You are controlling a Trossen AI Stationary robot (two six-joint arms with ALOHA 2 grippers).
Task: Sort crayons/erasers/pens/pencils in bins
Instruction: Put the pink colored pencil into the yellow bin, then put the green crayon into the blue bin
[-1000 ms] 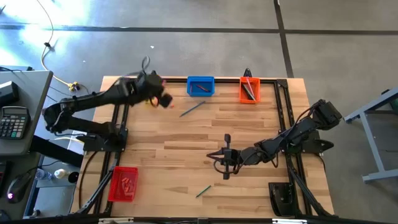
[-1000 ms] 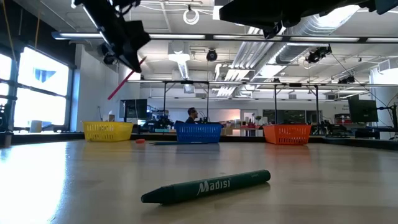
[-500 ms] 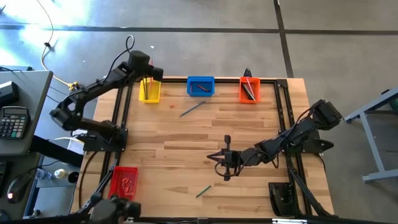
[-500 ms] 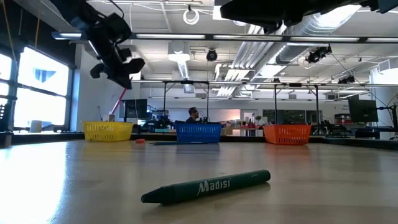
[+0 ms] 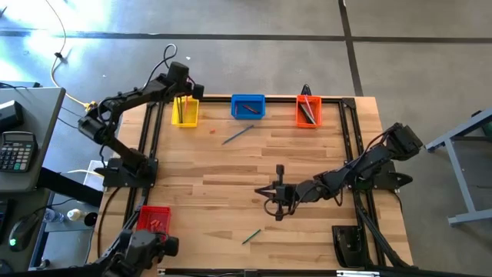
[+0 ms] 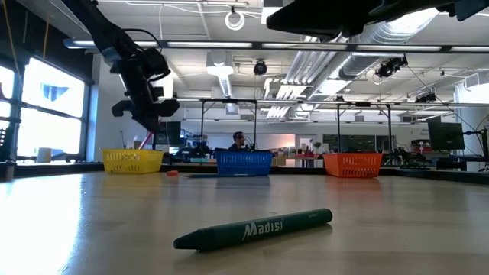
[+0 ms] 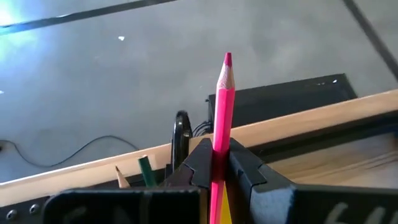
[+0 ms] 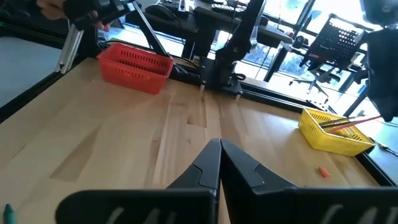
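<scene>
I've swung the left gripper (image 5: 187,94) from over the table (image 5: 231,200) to above the yellow bin (image 5: 184,115), fingers pinching a pink pencil (image 7: 222,106) upright; drop comes next. Right gripper (image 5: 275,201) idles mid-table, fingers pressed together, empty.

You can read one piece of text: the word "Madisi", printed in pale letters along the barrel of the dark green crayon (image 6: 254,228) that lies on the tabletop (image 6: 397,221) nearest the low camera. From above, you find that crayon (image 5: 251,236) toward 6 o'clock on the tabletop, too small there for its print to be read. The calculator (image 5: 17,151) at 9 o'clock beside the tabletop has keys, but you cannot make out their figures. Nothing else carries lettering you can read.
</scene>
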